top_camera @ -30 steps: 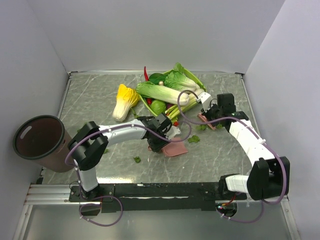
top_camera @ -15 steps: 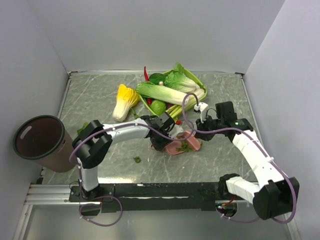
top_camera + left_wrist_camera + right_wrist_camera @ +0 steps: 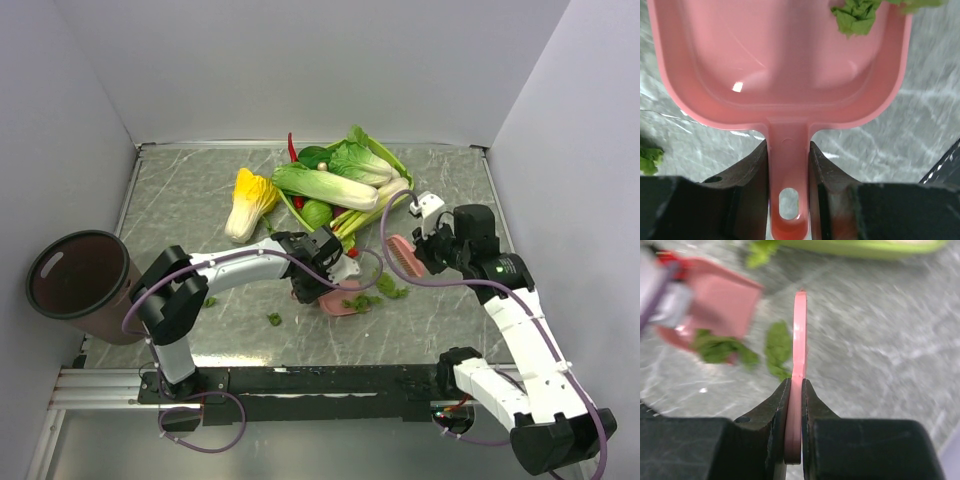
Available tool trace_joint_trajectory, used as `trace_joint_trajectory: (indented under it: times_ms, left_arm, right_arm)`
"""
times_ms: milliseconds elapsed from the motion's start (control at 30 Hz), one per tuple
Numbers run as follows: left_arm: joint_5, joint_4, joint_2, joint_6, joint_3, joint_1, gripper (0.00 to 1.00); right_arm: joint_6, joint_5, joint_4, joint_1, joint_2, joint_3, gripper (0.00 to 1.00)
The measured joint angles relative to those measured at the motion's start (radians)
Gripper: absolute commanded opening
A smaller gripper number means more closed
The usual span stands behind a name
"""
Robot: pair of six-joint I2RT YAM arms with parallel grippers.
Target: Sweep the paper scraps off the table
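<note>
My left gripper (image 3: 318, 275) is shut on the handle of a pink dustpan (image 3: 343, 303) that lies flat on the grey marble table (image 3: 190, 200). In the left wrist view the handle (image 3: 788, 165) sits between my fingers and a green paper scrap (image 3: 855, 17) lies at the pan's far lip. My right gripper (image 3: 432, 246) is shut on a pink brush (image 3: 402, 250), held right of the pan, edge-on in the right wrist view (image 3: 799, 340). Scraps lie on the pan's lip (image 3: 360, 300), just right of it (image 3: 392, 288), and on the table further left (image 3: 274, 319).
A round dark brown bin (image 3: 78, 285) stands at the left edge. A green tray (image 3: 392, 157) with cabbages and greens and a yellow-and-white cabbage (image 3: 250, 200) lie at the back. Another scrap (image 3: 210, 301) lies by the left arm. White walls surround the table.
My right gripper swept the brush left to the dustpan, then pulled back to the right. Green scraps now lie on and beside the pan's lip. The dustpan shifted slightly left.
</note>
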Motion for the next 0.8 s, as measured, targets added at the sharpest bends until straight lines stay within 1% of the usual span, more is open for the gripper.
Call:
trace_joint_trajectory:
  times_ms: [200, 267, 400, 500, 633, 733, 800]
  left_arm:
    - [-0.008, -0.050, 0.000, 0.053, -0.003, 0.000, 0.01]
    - [-0.015, -0.063, 0.000, 0.065, -0.003, 0.000, 0.01]
    - [-0.022, -0.074, 0.001, 0.072, -0.003, -0.003, 0.01]
    - [-0.023, -0.079, 0.009, 0.072, -0.003, -0.010, 0.01]
    - [-0.022, -0.076, 0.026, 0.067, -0.003, -0.023, 0.01]
    - [-0.021, -0.066, 0.041, 0.060, -0.003, -0.033, 0.01]
    - [-0.020, -0.064, 0.061, 0.059, 0.007, -0.041, 0.01]
  right_arm:
    - [0.070, 0.174, 0.018, -0.006, -0.003, -0.059, 0.00]
    - [0.090, 0.206, 0.021, -0.009, -0.004, -0.083, 0.00]
    - [0.121, 0.219, 0.017, -0.021, 0.000, -0.126, 0.00]
    - [0.150, 0.206, 0.016, -0.024, 0.024, -0.128, 0.00]
    - [0.190, 0.144, 0.018, -0.018, 0.066, -0.129, 0.00]
    - [0.201, 0.075, 0.024, -0.007, 0.115, -0.127, 0.00]
    - [0.211, -0.005, 0.023, -0.003, 0.156, -0.111, 0.00]
